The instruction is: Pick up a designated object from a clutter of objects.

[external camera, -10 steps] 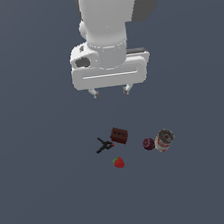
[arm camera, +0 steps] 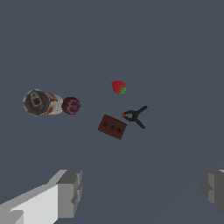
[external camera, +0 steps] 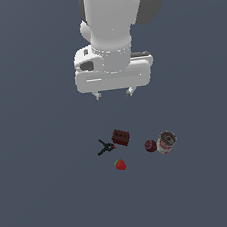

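The designated object, a small dark red-brown block point(external camera: 121, 137) point(arm camera: 112, 127) with dark studs on its upper face, lies flat on the grey floor in the middle of the clutter. A black clamp point(external camera: 105, 147) point(arm camera: 134, 116) rests just beside it on the exterior view's left. My gripper point(external camera: 113, 93) point(arm camera: 142, 192) hangs high above the block, open, with nothing between its fingers point(arm camera: 70, 192).
A bright red strawberry point(external camera: 121, 165) point(arm camera: 118, 87) sits below the block in the exterior view. To the exterior view's right are a dark plum point(external camera: 150, 146) point(arm camera: 71, 106) and a red-and-white can point(external camera: 166, 142) point(arm camera: 41, 103) standing upright, touching each other.
The arm and hand look nearly unchanged in place; the objects on the floor have not moved.
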Motion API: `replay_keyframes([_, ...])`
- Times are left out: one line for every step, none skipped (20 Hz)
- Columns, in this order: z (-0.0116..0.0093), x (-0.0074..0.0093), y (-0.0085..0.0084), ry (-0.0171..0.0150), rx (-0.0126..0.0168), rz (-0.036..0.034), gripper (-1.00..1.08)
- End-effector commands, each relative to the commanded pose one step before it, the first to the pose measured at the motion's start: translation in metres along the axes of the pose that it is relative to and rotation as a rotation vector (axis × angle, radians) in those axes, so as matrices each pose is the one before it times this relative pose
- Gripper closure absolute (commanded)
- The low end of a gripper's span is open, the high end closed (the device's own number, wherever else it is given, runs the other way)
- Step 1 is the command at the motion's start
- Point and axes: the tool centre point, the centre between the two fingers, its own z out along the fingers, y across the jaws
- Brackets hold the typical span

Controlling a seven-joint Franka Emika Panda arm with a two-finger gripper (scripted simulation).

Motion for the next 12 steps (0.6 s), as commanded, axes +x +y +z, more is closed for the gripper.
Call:
replay_keyframes([0.00044,-0.00005,-0.00071,-0.00405,-0.00161,0.00235,-0.92])
replay_keyframes([0.00013,0.00015,0.00003,0.00000,0.00000,0.00000,-0.92])
replay_keyframes([-0.00017,-0.00010,0.00013,0.00118,0.00040,-0.00134,-0.92])
replay_keyframes([0.00054,0.00018,0.00009,0.00036,0.00006,-0.00274,-0.92])
replay_keyframes([0.00093,0.00026,-0.00002,0.00013,-0.00007,-0.00442,-0.92])
replay_keyframes([0.00130,0.00034,-0.00003,-0.00004,-0.00016,-0.00586,-0.92])
replay_keyframes([0.00162,0.00042,-0.00008,-0.00008,-0.00020,-0.00734,-0.92])
replay_keyframes([0.00190,0.00049,-0.00006,-0.00001,-0.00020,-0.00865,-0.92])
replay_keyframes([0.00215,0.00055,-0.00006,0.00008,-0.00020,-0.00996,-0.92])
replay_keyframes([0.00242,0.00061,-0.00004,0.00015,-0.00020,-0.01124,-0.92])
replay_keyframes([0.00269,0.00066,-0.00003,0.00019,-0.00020,-0.01251,-0.92])
replay_keyframes([0.00297,0.00071,-0.00004,0.00019,-0.00022,-0.01378,-0.92])
